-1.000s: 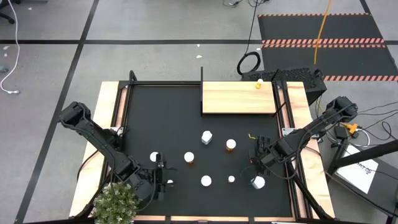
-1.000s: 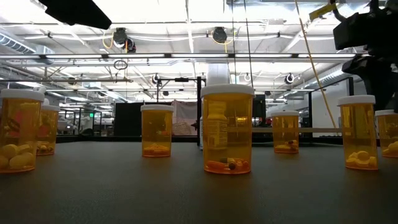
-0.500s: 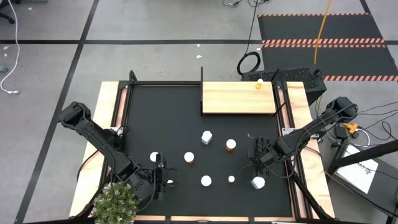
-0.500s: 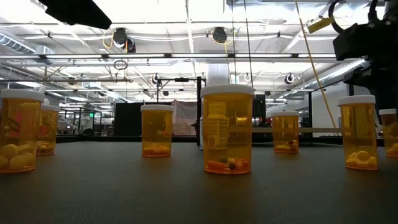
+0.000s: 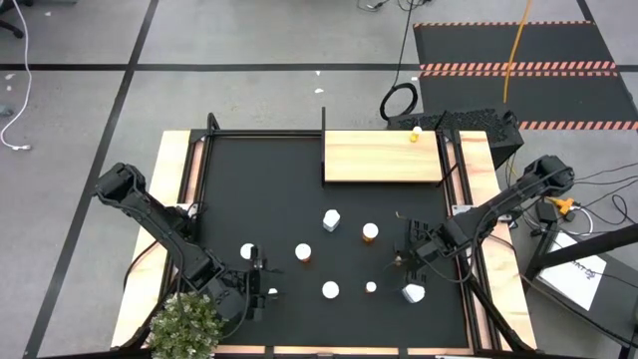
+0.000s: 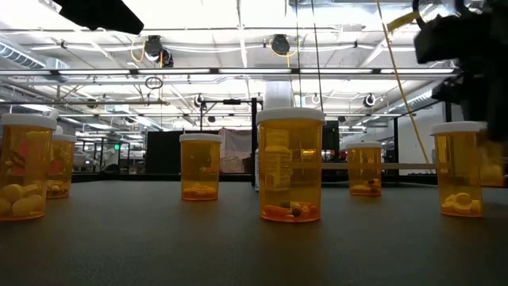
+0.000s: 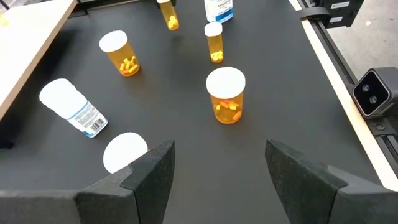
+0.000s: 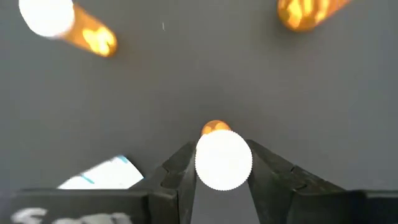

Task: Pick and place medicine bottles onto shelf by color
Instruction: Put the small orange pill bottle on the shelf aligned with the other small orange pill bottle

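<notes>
Several orange medicine bottles with white caps stand on the black mat (image 5: 259,189); one small one (image 5: 415,135) stands on the shelf (image 5: 384,158), at its far right corner. My right gripper (image 8: 221,151), over the mat's near right part (image 5: 407,257), is shut on an orange bottle (image 8: 214,129); the gripper hides most of that bottle in the high view. A white bottle with a blue label (image 5: 412,292) stands just nearer than it. My left gripper (image 7: 217,168) waits open at the near left (image 5: 261,284), next to a bottle (image 5: 247,251). My right gripper pinches the bottle at its white cap (image 8: 224,160), one finger (image 8: 183,163) on each side. The fingers come from above, slanting down. The orange body points down below the cap. The low view shows it only as a blur (image 6: 492,171), so I cannot tell whether its base is on the mat.
A white labelled bottle (image 7: 71,109) and other orange bottles (image 5: 370,231) (image 5: 330,290) (image 5: 371,287) stand mid-mat. A potted plant (image 5: 184,324) sits at the near left corner. Wooden rails (image 5: 454,199) edge the mat. A small camera (image 7: 373,93) sits at the near edge.
My right gripper has tipped and shifted slightly toward the table's left, and its fingers have drawn together onto the bottle. In the low view the far-right orange bottle, sharp and upright before, is now a blur with the gripper's dark mass over it.
</notes>
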{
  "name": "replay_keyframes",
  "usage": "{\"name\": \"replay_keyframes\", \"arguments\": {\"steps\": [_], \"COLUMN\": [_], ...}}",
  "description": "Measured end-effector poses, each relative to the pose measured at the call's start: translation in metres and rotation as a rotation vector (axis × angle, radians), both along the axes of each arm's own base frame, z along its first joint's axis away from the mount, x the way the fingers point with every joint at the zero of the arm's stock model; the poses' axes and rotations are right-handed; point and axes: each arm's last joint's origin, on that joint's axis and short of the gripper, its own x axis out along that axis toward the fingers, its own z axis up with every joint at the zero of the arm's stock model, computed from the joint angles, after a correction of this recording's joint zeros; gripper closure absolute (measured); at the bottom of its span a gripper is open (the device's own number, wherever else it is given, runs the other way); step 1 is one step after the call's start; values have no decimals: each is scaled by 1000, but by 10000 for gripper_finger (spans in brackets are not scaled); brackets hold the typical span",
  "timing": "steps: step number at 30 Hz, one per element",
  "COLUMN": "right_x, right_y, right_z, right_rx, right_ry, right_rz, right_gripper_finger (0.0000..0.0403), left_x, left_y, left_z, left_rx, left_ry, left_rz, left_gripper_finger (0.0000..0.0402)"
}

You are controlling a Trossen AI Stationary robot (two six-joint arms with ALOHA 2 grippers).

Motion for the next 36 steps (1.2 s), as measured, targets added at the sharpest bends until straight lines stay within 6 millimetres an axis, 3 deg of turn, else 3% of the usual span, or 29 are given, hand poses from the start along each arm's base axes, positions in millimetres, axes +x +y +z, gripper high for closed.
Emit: {"name": "replay_keyframes", "arguments": {"steps": [11, 25, 29, 36], "right_x": [22, 30, 26, 10], "right_y": [-31, -123, -148, -186], "right_z": [46, 115, 124, 124], "right_rx": [-35, -131, -163, -198], "right_ry": [-3, -16, -29, 12], "right_rz": [-84, -221, -260, -342], "right_gripper_finger": [287, 287, 287, 287], "left_x": [7, 24, 28, 31], "left_y": [8, 33, 39, 45], "left_z": [0, 0, 0, 0], "left_rx": [50, 137, 141, 151], "left_ry": [2, 13, 15, 18], "left_rz": [1, 44, 66, 82], "left_gripper_finger": [153, 153, 153, 153]}}
